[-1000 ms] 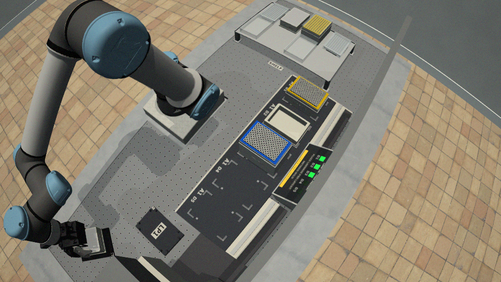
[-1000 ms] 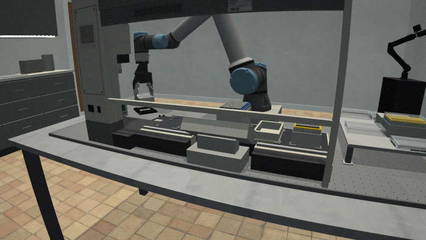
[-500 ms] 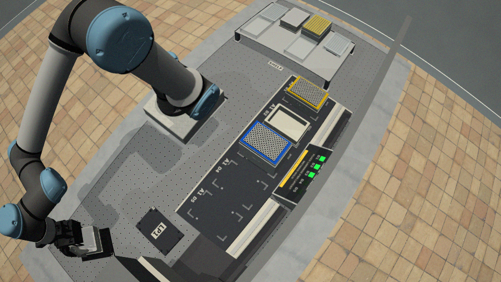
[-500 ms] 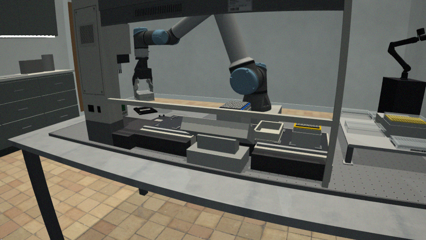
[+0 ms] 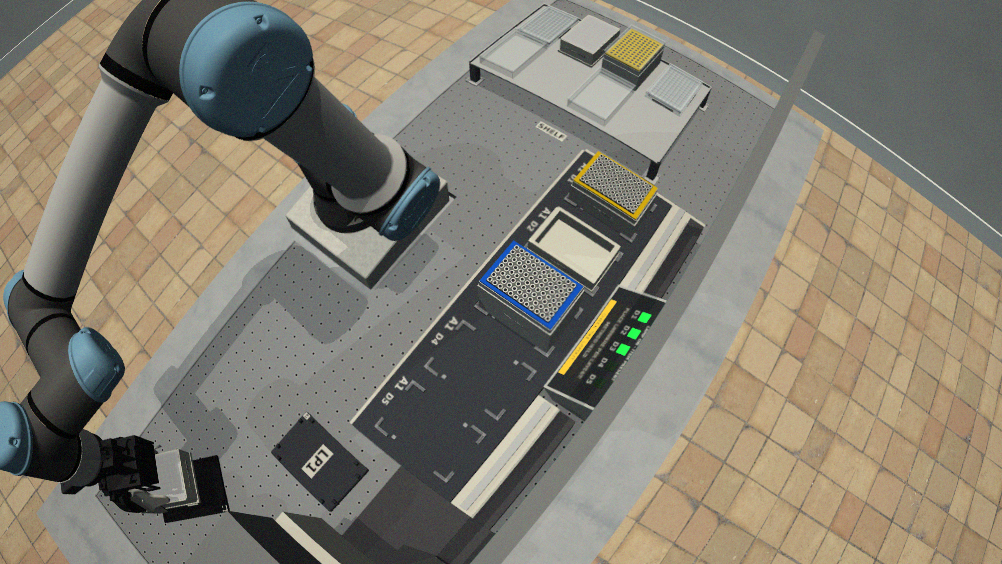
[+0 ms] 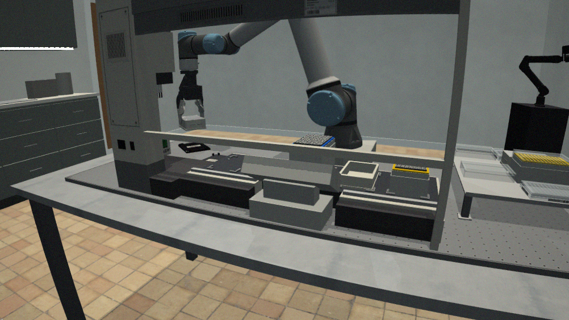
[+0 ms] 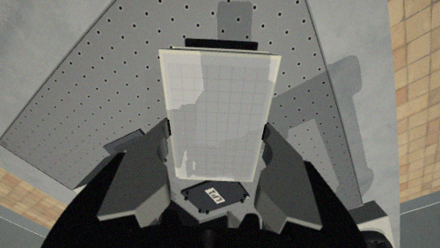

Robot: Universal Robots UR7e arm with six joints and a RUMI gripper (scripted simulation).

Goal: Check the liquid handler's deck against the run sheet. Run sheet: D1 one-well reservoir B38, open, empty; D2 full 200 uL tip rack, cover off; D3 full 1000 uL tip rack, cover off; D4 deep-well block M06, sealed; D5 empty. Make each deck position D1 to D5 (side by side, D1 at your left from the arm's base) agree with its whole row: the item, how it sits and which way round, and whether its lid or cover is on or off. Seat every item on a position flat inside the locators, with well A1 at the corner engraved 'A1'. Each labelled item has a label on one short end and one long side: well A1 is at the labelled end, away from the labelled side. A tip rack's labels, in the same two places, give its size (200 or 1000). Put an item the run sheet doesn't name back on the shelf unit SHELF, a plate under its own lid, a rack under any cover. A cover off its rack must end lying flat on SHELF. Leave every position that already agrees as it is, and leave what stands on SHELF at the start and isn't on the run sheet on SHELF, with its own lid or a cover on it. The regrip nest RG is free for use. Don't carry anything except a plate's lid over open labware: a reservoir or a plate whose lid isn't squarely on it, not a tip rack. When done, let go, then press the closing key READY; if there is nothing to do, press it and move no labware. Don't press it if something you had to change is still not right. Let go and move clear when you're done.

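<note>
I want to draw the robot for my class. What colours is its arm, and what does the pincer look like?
The arm is made of pale grey tubes with dark grey joints and round blue caps. The pincer is black, with two chunky grey fingers shaped like wedges. No cables or writing show on it.

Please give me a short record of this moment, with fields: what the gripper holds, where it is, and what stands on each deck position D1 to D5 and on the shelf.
gripper: shut on a sealed well plate, held raised above the perforated table
location: near the LP1 pad, away from the deck
D1: yellow-framed tip rack, cover off
D2: open reservoir
D3: blue-framed tip rack, cover off
D4: no item
D5: no item
SHELF: yellow tip rack, grey covered box, clear lids and plates
</note>
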